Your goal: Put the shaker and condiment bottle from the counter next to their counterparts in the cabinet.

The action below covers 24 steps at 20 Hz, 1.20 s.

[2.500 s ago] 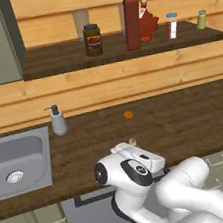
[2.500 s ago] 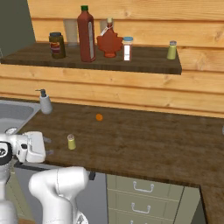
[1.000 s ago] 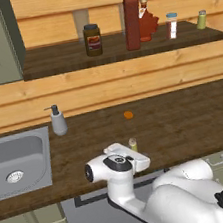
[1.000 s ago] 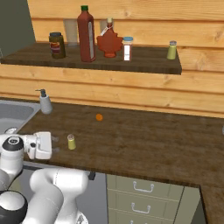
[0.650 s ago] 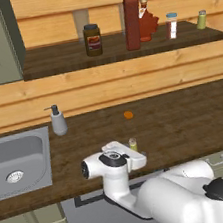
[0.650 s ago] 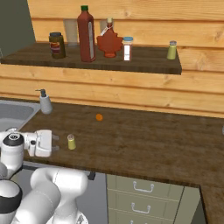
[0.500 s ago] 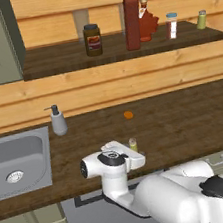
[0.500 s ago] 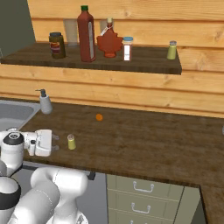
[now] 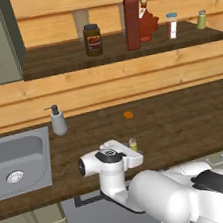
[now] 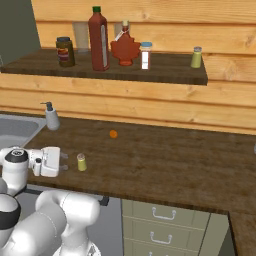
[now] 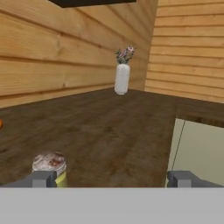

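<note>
Shaker (image 10: 81,162) upright, long axis vertical, on the table (image 10: 165,165) near its front edge. Gripper (image 10: 63,161) low and level beside it, fingers (image 11: 43,179) spread wide, empty. Open tabletop behind and right of it.

We see our smooth white rounded arm links, dark joint bands, boxy white hand (image 10: 64,161), two small dark grey fingertips (image 11: 43,178)

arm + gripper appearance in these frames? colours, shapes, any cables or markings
Glossy white arm with rounded, bulbous link shells and dark grey joint caps. The boxy white gripper carries two short fingers; in the hand view the fingertips are small, blocky and dark grey. No external cables or markings visible.
</note>
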{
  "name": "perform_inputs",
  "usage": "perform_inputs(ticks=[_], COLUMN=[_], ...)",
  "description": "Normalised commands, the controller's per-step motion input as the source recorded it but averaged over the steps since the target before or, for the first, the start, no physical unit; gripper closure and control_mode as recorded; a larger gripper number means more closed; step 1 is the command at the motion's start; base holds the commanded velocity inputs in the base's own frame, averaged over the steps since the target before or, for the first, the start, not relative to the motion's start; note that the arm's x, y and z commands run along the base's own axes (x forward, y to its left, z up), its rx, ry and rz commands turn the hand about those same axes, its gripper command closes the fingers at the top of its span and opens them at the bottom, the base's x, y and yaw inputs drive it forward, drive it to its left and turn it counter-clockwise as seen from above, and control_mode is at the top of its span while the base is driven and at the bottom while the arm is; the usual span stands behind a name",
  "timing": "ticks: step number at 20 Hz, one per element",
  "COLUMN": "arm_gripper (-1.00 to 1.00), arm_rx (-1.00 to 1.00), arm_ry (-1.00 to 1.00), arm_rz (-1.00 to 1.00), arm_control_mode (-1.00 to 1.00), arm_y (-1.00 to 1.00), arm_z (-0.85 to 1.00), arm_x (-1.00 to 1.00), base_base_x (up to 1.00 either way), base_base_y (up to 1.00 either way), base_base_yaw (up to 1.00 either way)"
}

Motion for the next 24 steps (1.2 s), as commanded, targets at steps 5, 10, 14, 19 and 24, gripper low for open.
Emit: perform_inputs(ticks=[5,10,14,19,24], arm_gripper=[-1.00,-1.00,-1.00,-1.00,-1.00], arm_rx=[0.00,0.00,0.00,0.00,0.00], arm_ry=[0.00,0.00,0.00,0.00,0.00], arm_rz=[0.00,0.00,0.00,0.00,0.00], arm_control_mode=[-1.00,-1.00,-1.00,-1.00,-1.00], arm_y=[-0.02,-0.11,-0.12,-0.07,0.00], arm_z=[-0.03,-0.04,-0.04,-0.04,-0.06], arm_x=[0.01,0.01,0.03,0.04,0.13], base_base_x=[0.00,0.00,0.00,0.00,0.00], base_base_y=[0.00,0.00,0.00,0.00,0.00], base_base_yaw=[0.00,0.00,0.00,0.00,0.00])
